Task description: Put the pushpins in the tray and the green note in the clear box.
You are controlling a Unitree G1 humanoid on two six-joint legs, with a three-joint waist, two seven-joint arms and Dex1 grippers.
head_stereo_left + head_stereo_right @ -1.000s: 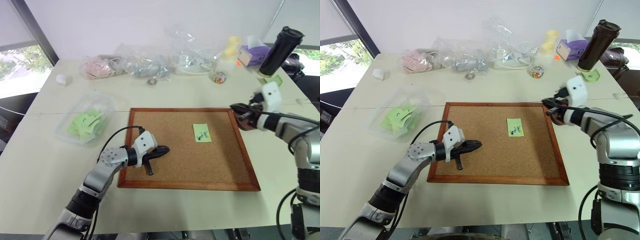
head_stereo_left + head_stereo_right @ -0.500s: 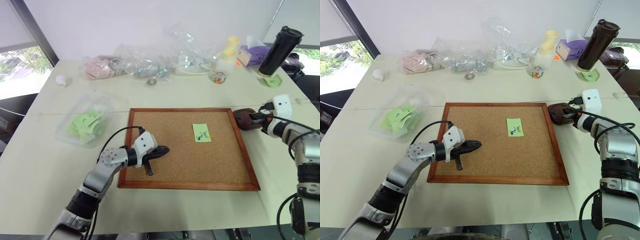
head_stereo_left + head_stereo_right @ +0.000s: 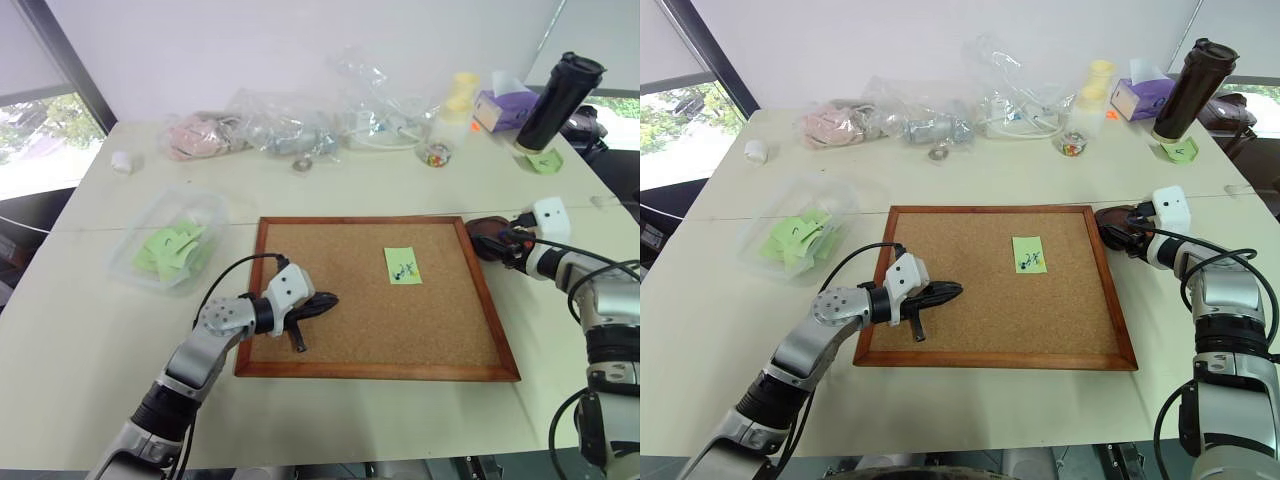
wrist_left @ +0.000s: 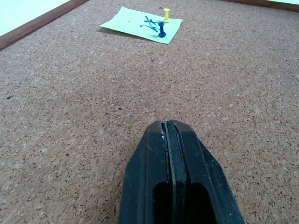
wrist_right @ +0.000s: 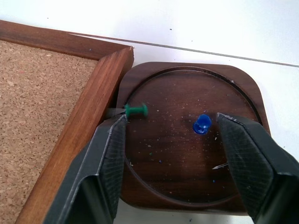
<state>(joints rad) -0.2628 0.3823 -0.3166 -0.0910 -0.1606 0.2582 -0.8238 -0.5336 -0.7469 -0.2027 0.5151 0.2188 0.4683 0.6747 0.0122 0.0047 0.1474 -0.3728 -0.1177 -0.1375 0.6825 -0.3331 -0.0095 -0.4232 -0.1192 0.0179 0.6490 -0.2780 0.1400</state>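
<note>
The green note (image 3: pixel 403 265) lies on the corkboard, pinned by a blue pushpin (image 4: pixel 161 29) and a yellow one (image 4: pixel 166 12). The dark brown tray (image 5: pixel 177 158) sits just off the board's far right corner. My right gripper (image 5: pixel 172 126) hangs open over it. A green pushpin (image 5: pixel 136 110) lies in the tray at one fingertip, and a blue pushpin (image 5: pixel 202 124) sits between the fingers. My left gripper (image 3: pixel 322 300) is shut and empty, low over the board's near left part. The clear box (image 3: pixel 170 240) stands left of the board.
The wood-framed corkboard (image 3: pixel 300 300) fills the table's middle. Lime-green notes (image 3: pixel 172 248) lie in the clear box. Along the back are wrinkly plastic bags (image 3: pixel 290 125), a small clear cup (image 3: pixel 438 153), a purple tissue box (image 3: pixel 505 108) and a tall black tumbler (image 3: pixel 560 100).
My right gripper has come down from above the board's corner to the tray and its fingers have parted. The left arm has kept still.
</note>
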